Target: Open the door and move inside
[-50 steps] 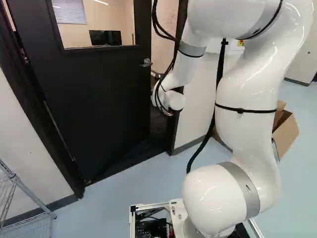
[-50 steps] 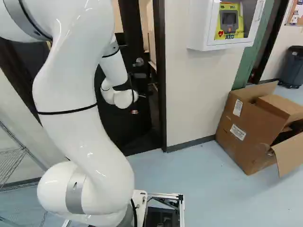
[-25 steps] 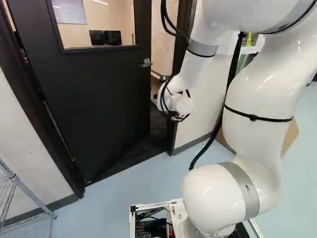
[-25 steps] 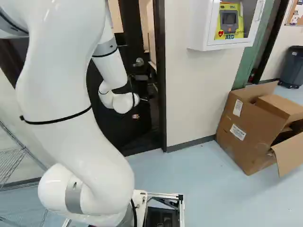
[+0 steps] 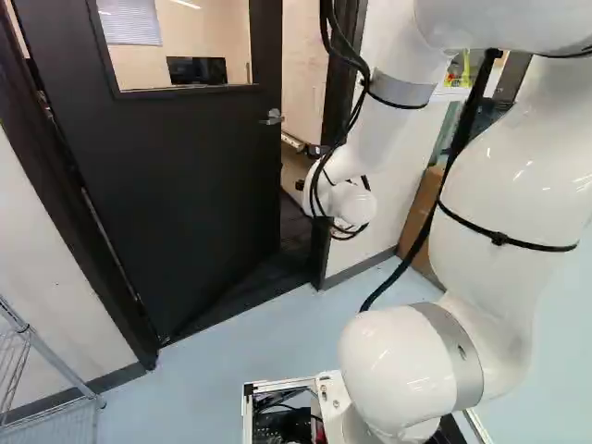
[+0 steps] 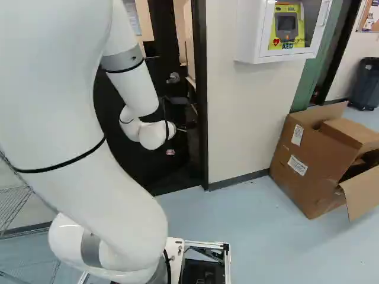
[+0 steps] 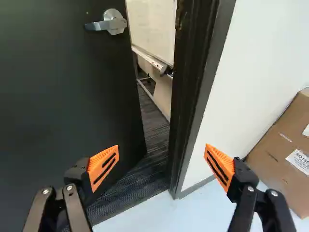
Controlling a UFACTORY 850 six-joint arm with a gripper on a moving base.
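The black door point(image 5: 185, 185) stands ajar, swung inward, with a gap between its free edge and the door frame point(image 7: 193, 87). Its silver lever handle point(image 5: 273, 117) shows beside the arm's wrist, and the same handle point(image 7: 113, 21) is ahead of my gripper in the wrist view. The white wrist mostly hides the gripper in both base views. Seen from the wrist, the gripper point(image 7: 161, 157) is open and empty, its orange pads wide apart. One finger is in front of the door panel, the other in front of the wall beside the frame. Neither visibly touches anything.
Through the gap show dark carpet point(image 7: 152, 130) and a wheeled whiteboard point(image 7: 152, 29). Right of the doorway are a white wall point(image 6: 243, 118), a wall-mounted AED cabinet point(image 6: 249, 35) and an open cardboard box point(image 6: 308, 165). A wire shelf point(image 5: 46, 370) stands at the left.
The arm has swung, its wrist shifting rightward and slightly down in the left base view, its upper links leaning further outward. The door's gap looks the same and the base has not moved.
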